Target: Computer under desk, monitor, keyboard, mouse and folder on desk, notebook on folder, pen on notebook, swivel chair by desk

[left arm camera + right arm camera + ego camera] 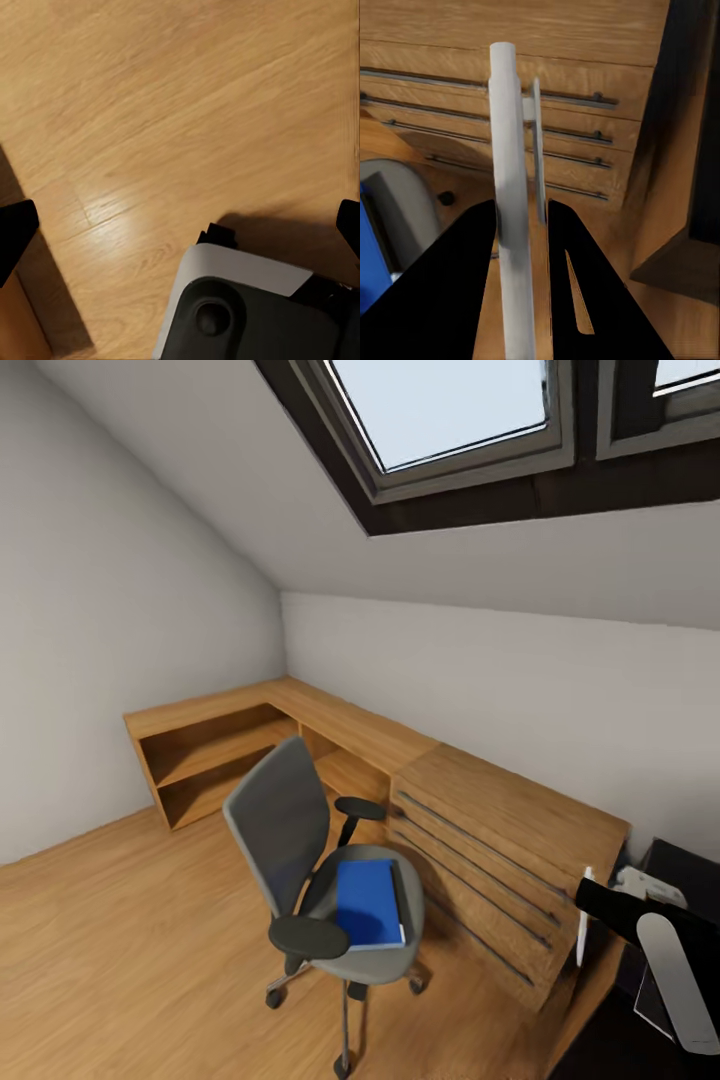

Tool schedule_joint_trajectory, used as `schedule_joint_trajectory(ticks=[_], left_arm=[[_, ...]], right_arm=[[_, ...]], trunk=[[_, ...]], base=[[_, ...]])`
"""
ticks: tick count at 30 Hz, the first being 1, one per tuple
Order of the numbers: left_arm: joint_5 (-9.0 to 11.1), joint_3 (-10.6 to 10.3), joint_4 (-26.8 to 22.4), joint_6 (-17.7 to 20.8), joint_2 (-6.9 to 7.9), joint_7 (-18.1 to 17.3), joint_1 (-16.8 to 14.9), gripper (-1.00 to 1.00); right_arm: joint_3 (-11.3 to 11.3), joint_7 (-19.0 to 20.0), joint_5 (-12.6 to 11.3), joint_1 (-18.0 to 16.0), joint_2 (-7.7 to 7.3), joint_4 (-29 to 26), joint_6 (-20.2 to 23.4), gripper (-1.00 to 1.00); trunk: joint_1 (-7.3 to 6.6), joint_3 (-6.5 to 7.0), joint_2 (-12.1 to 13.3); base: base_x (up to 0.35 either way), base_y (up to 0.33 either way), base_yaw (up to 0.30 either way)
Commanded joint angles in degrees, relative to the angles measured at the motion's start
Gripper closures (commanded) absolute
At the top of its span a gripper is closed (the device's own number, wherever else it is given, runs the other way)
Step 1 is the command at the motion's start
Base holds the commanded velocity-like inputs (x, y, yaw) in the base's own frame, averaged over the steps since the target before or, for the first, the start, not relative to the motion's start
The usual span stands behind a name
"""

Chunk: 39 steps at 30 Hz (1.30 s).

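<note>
The swivel chair [290,830], grey with black armrests, stands on the wooden floor in the middle of the head view. The bright-blue folder [368,901] lies flat on its seat; a corner of the folder [369,247] and the seat edge also show in the right wrist view. My right gripper [592,900] is at the lower right, next to the black desk [690,860]. Its black fingers [465,292] are shut on a pale white stick, the pen [510,180]. My left gripper [180,229] hangs open over bare floor, with nothing between its wide-apart fingertips.
A light wooden drawer chest [500,840] with long bar handles stands between the chair and the desk. A low wooden shelf unit [220,745] runs along the far walls into the corner. My robot's base [247,307] sits under the left gripper. Open floor lies left of the chair.
</note>
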Motion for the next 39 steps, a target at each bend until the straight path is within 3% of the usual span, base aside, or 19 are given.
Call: schedule_joint_trajectory(ticks=[1, 5, 10, 15, 28, 39], left_arm=[[0.5, -0.5, -0.1, -0.7, 0.07, 0.4, 0.0, -1.0], [0.5, -0.5, 0.0, -5.5, 0.07, 0.4, 0.0, -1.0], [0.5, -0.7, 1.1, -8.3, 0.07, 0.4, 0.0, -1.0], [0.4, -0.7, 1.8, -9.5, 0.06, 0.4, 0.0, -1.0], [0.5, -0.7, 1.8, -10.6, 0.07, 0.4, 0.0, -1.0], [0.4, -0.7, 1.8, -10.8, 0.08, 0.4, 0.0, -1.0]], right_arm=[[-0.2, -0.6, -0.6, -0.1, -0.01, 0.0, 0.1, 1.0], [-1.2, -0.6, -0.6, -0.1, -0.01, 0.0, 0.1, 1.0], [-2.3, -0.6, -0.6, -0.1, -0.01, 0.0, 0.1, 1.0], [-3.6, -0.6, -0.6, -0.1, 0.01, 0.1, 0.1, 1.0], [-3.4, -0.6, -0.5, -0.1, 0.07, 0.4, -0.4, 1.0], [-2.9, -0.5, -0.3, -0.1, 0.08, 2.5, -0.6, 1.0]], trunk=[[0.01, -0.08, -0.1], [0.01, -0.08, -0.1], [0.01, -0.08, -0.1], [0.01, -0.08, -0.1], [0.01, -0.08, -0.1], [0.01, -0.12, -0.1]], base=[[0.0, 0.0, -0.264], [0.0, 0.0, -0.264], [0.0, 0.0, -0.264], [0.0, -0.084, -0.264], [0.0, -0.33, -0.238], [0.0, -0.191, -0.05]])
